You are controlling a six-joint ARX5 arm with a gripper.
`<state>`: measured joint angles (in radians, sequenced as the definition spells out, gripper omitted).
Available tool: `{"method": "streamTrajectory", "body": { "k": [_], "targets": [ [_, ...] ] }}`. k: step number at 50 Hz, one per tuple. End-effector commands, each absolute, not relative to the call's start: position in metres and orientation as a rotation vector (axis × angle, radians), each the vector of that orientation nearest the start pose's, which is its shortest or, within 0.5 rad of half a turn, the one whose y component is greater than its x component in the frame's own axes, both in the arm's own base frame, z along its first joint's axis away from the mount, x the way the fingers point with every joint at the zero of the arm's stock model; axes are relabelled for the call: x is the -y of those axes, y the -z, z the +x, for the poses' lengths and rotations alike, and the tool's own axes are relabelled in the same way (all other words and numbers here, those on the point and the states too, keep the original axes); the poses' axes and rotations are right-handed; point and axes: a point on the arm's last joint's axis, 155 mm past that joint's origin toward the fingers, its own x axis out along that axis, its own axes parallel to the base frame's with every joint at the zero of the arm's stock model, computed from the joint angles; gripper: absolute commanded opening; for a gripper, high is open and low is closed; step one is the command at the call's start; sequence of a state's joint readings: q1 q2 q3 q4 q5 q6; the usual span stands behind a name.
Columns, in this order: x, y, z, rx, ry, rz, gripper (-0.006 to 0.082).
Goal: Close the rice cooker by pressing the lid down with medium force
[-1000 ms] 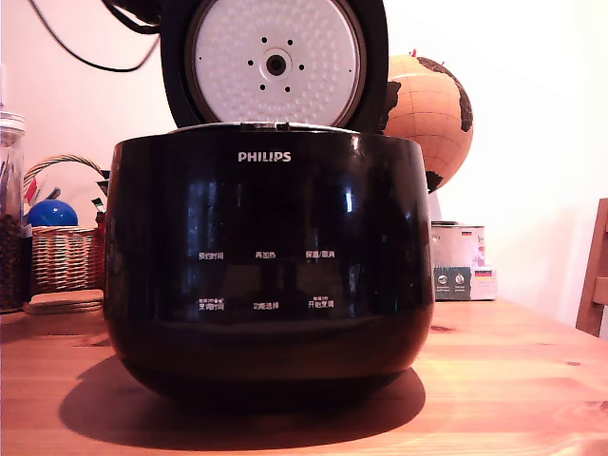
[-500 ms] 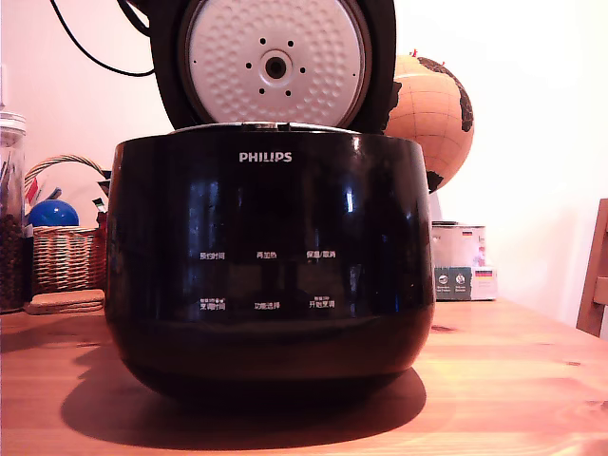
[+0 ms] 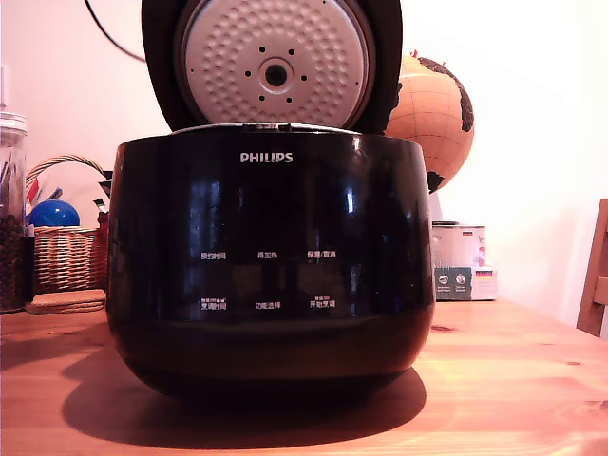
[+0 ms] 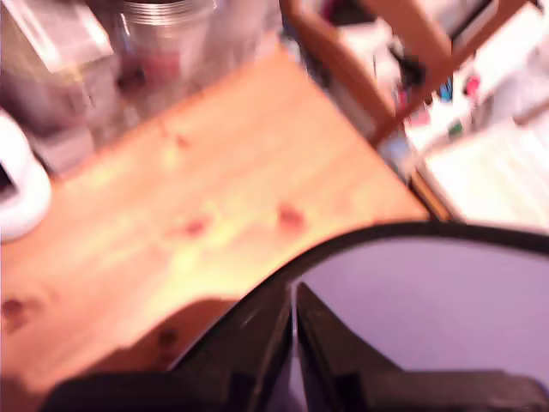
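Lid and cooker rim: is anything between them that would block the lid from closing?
Nothing visible does. In the exterior view the lid stands open above the rice cooker, and the gap along the rim shows no object. The cooker's inside is hidden from this angle. The hand looks shut, its fingers together at the lid's edge.

The large glossy black rounded rice cooker with a white PHILIPS logo fills the centre of the exterior view. Its wide round black lid stands open at the top centre, its silver-white dimpled inner disc facing the camera.
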<state>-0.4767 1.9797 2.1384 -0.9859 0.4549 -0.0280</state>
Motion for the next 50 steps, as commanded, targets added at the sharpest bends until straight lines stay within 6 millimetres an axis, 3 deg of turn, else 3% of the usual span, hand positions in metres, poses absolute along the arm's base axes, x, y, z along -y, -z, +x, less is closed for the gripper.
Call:
{"method": "streamTrajectory", "body": {
  "k": [1,20,50],
  "targets": [
    [0.309,-0.280,0.406,-0.861,0.865,-0.036,-0.0024],
    [0.292,-0.272,0.383,-0.787,0.813,-0.096,-0.0024],
    [0.271,-0.258,0.366,-0.735,0.730,-0.164,-0.0024]
  ]
}}
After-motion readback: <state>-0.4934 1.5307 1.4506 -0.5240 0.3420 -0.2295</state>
